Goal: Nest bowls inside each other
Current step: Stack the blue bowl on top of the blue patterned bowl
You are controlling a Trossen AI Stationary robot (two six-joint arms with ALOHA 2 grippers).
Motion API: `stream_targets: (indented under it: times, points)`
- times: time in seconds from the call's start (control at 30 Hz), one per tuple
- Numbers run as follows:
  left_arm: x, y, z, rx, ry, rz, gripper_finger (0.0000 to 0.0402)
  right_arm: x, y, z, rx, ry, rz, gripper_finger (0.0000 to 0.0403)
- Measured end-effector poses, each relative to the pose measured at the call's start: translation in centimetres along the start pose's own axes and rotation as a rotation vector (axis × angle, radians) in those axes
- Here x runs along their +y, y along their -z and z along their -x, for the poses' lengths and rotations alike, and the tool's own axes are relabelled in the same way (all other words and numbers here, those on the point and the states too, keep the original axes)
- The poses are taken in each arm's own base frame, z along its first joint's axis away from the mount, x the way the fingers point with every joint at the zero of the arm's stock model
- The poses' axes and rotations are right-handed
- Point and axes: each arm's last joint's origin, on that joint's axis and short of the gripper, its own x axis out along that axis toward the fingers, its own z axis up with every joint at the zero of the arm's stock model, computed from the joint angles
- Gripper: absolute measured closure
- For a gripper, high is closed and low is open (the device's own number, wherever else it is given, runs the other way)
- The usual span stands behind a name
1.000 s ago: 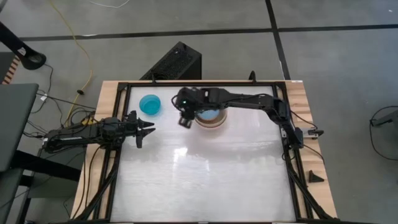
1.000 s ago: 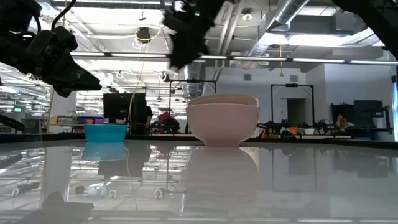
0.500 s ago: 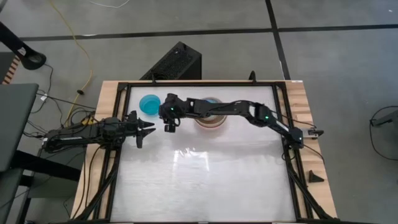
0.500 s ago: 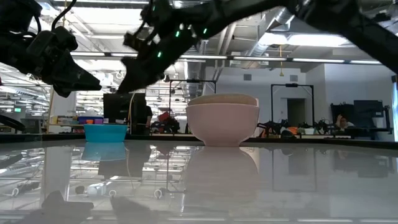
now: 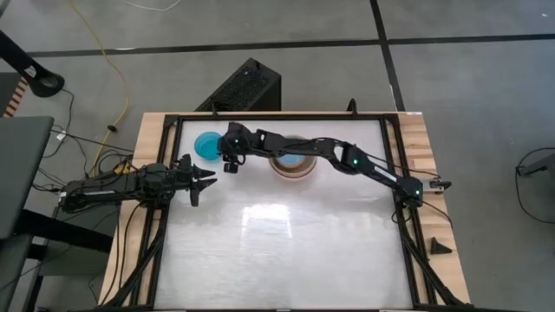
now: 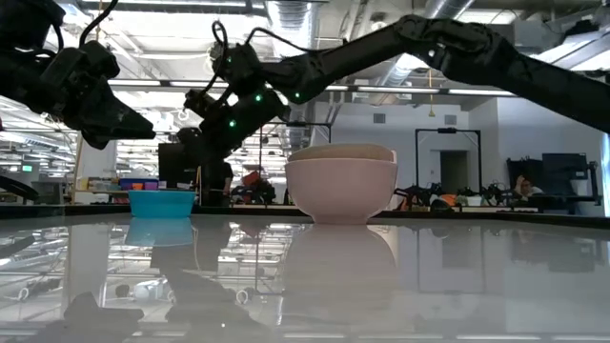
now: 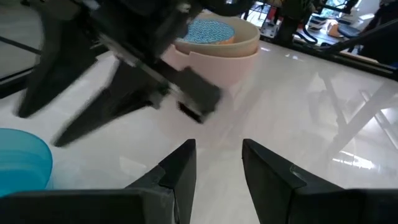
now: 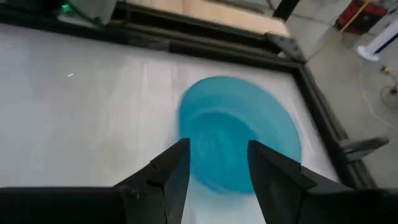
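The stack of nested bowls (image 5: 292, 163) sits near the far edge of the white table (image 5: 286, 251): a pale pink outer bowl (image 6: 341, 191) with a cream-beige bowl nested inside it and a light blue bowl (image 7: 210, 30) in the middle. To the left of the stack, toward the table's far left corner, the cyan-blue bowl (image 5: 206, 145) stands alone. The right arm reaches across over the stack, and its right gripper (image 5: 230, 164) hangs between the stack and the cyan-blue bowl, just beside that bowl, fingers spread apart and holding nothing. Well left of the stack, at the table's left edge, the left gripper (image 5: 204, 179) waits above the surface, its fingers parted and empty too.
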Motion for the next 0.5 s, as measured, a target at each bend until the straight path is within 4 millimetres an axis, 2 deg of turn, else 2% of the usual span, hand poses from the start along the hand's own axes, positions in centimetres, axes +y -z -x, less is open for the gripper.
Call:
stream_targets:
  times: [0.13, 0.33, 0.5]
  points:
    - [0.0, 0.0, 0.0, 0.000, 0.000, 0.000, 0.0283, -0.2, 0.8, -0.7, -0.011, -0.002, 0.043, 0.0211]
    - [0.0, 0.0, 0.0, -0.001, 0.001, 0.000, 0.0283, 0.6, 2.8, -2.2, 0.001, -0.034, 0.076, 0.0211]
    - [0.0, 0.0, 0.0, -0.002, 0.001, 0.000, 0.0283, 0.6, 2.9, -2.6, -0.018, -0.026, 0.095, 0.0211]
